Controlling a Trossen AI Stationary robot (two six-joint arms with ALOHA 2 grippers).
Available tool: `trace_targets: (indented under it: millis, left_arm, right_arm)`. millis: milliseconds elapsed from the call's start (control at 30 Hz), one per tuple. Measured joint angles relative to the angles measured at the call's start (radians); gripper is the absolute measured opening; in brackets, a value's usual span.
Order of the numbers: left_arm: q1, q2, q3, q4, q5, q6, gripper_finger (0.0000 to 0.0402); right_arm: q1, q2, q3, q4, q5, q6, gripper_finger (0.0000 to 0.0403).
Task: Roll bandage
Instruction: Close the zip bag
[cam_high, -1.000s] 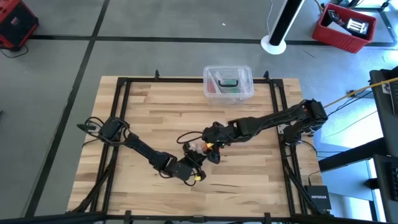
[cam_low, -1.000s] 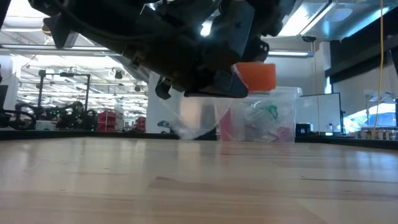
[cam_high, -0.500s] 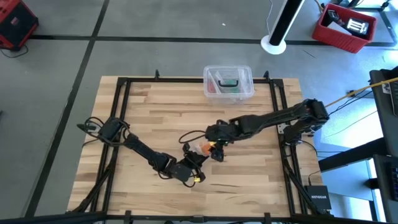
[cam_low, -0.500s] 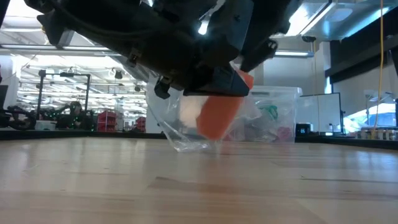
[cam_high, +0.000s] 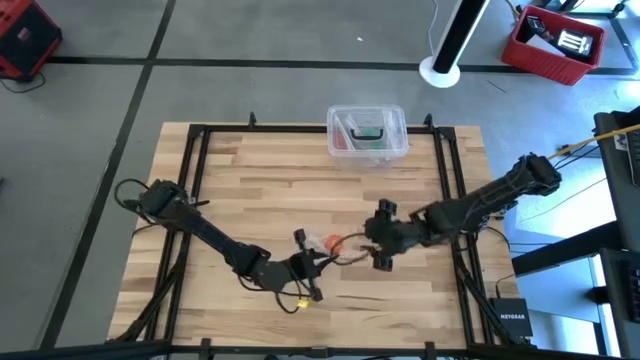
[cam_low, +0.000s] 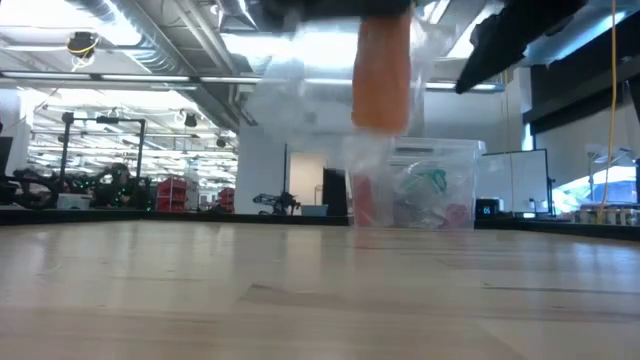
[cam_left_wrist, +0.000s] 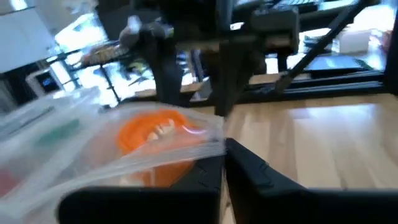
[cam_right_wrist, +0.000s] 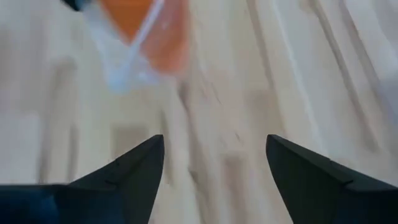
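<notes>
Above bare wooden table (cam_high: 240, 190), left fingers (cam_high: 300, 262) clamped on bagged bandage (cam_high: 329, 243), right fingers (cam_high: 381, 259) apart.

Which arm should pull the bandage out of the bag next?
Right, likely. The left hand is shut on the clear bag holding the bandage; the right hand is open, empty, beside it.

Robotics lab: strip-lit hall (cam_low: 120, 90) behind a framed workbench (cam_high: 260, 180).
</notes>
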Motion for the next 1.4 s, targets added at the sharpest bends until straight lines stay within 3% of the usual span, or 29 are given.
trace_targets:
  millis: [100, 233, 400, 533, 667, 900, 1000, 1167, 1400]
  left_arm:
    - [-0.004, -0.029, 0.0, -0.009, 0.002, 0.042, 0.0003]
    - [0.007, -0.038, 0.0, -0.006, 0.01, -0.031, 0.0003]
    - [0.024, -0.038, 0.0, -0.03, 0.046, -0.183, 0.0003]
    - [0.031, -0.038, 0.0, -0.025, 0.046, -0.248, 0.0003]
    - [0.037, -0.038, 0.0, -0.029, 0.045, -0.297, 0.0003]
    - [0.038, -0.038, 0.0, -0.033, 0.049, -0.266, 0.0003]
    - [0.038, -0.044, 0.0, -0.057, 0.072, -0.226, 0.0013]
    - [0.027, -0.121, 0.0, -0.248, 0.094, -0.228, 0.0072]
    - [-0.02, -0.326, 0.0, -0.732, 0.122, -0.295, 0.0122]
  right_arm:
    - [0.058, -0.011, -0.105, 0.245, 0.02, -0.001, 0.0285]
    - [0.095, -0.007, -0.198, 0.465, 0.09, 0.0, 0.0285]
    - [0.098, -0.004, -0.248, 0.6, 0.208, -0.012, 0.0285]
    - [0.098, -0.004, -0.25, 0.656, 0.228, -0.081, 0.027]
    - [0.097, -0.004, -0.25, 0.684, 0.258, -0.139, 0.0212]
    - [0.089, -0.004, -0.25, 0.667, 0.284, -0.155, 0.0021]
    - [0.091, -0.005, -0.25, 0.664, 0.3, -0.172, 0.0017]
    - [0.089, -0.034, -0.25, 0.608, 0.311, -0.161, 0.0006]
    - [0.091, -0.081, -0.25, 0.512, 0.329, -0.108, 0.0004]
